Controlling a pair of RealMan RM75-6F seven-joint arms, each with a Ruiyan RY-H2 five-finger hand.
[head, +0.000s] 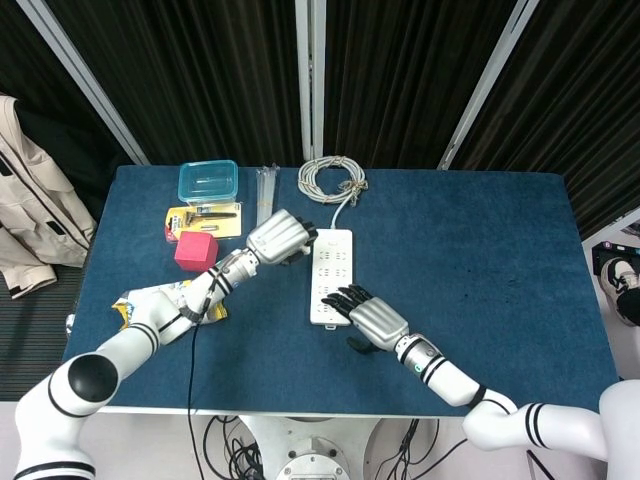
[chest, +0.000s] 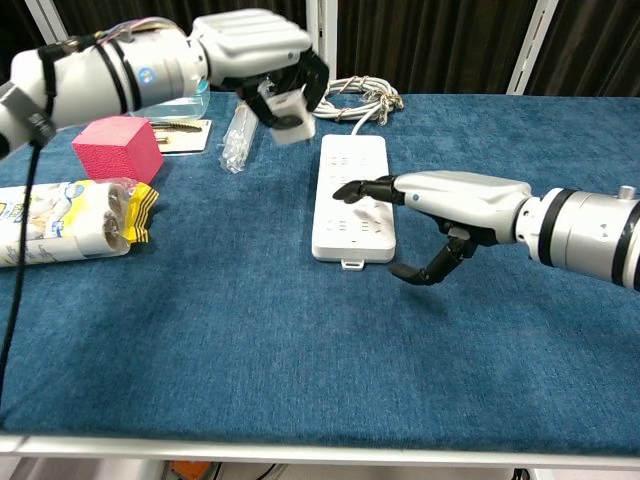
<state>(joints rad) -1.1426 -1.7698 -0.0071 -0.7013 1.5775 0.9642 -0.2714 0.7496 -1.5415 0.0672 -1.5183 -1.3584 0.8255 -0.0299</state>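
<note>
Left hand (chest: 262, 50): lifted off the cloth, fingers curled round a small white plug block (chest: 287, 108), probably an adapter.
Right hand (chest: 450, 197): fingers spread, holding nothing, fingertips just above the near end of the white plastic power strip (chest: 352, 180).
Strip: flat and rigid, mid-table; bare blue felt table (chest: 300, 350) at 3 and 6 o'clock.
Pink foam cube (chest: 117, 147): at 9 o'clock, well apart.

A bench (head: 480, 250) covered in dark blue cloth carries a long white power strip (head: 330, 275) near its middle, with its pale cable wound into a coil (head: 333, 178) at the far edge. On the robot's left side lie a clear plastic sleeve (head: 263, 200), a teal lidded box (head: 208, 181), a yellow card packet of tools (head: 203, 218) and a pink cube (head: 195, 251) touching that packet's near edge. Nearer the front edge on that side lies a crinkled white, blue and yellow snack bag (chest: 60, 222).
</note>
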